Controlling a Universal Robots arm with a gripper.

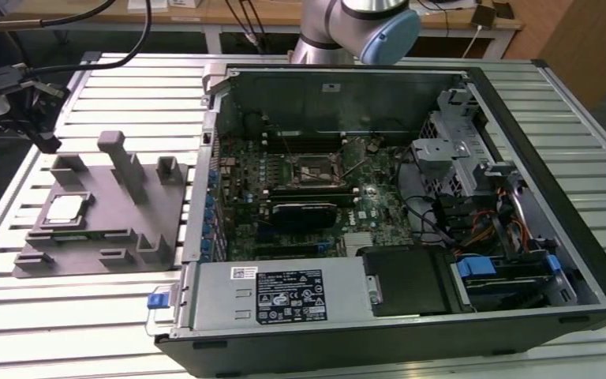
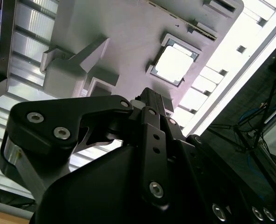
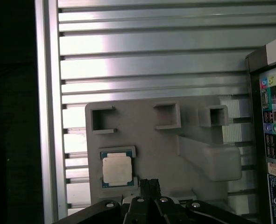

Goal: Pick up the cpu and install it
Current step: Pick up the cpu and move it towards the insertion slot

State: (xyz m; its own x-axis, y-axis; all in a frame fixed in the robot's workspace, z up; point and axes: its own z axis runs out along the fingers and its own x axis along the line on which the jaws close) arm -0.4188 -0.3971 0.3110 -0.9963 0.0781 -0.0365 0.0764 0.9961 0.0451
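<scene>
Gripper (image 3: 149,183) closed, empty, near cpu (image 3: 116,169) in holder (image 3: 161,149) (exterior view shows motherboard (image 1: 282,193) inside case (image 1: 387,351)).

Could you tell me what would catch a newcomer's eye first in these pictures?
The open computer case dominates the exterior view, its green motherboard laid bare. At that view's left, a grey holder carries the silvery cpu. In the first wrist view the black hand hovers above the holder, near the cpu.

Black-and-white printed label (image 1: 290,296) on grey metal power-supply box (image 1: 218,294); small white sticker (image 1: 243,272) just beside it. Print too small to read.
</scene>
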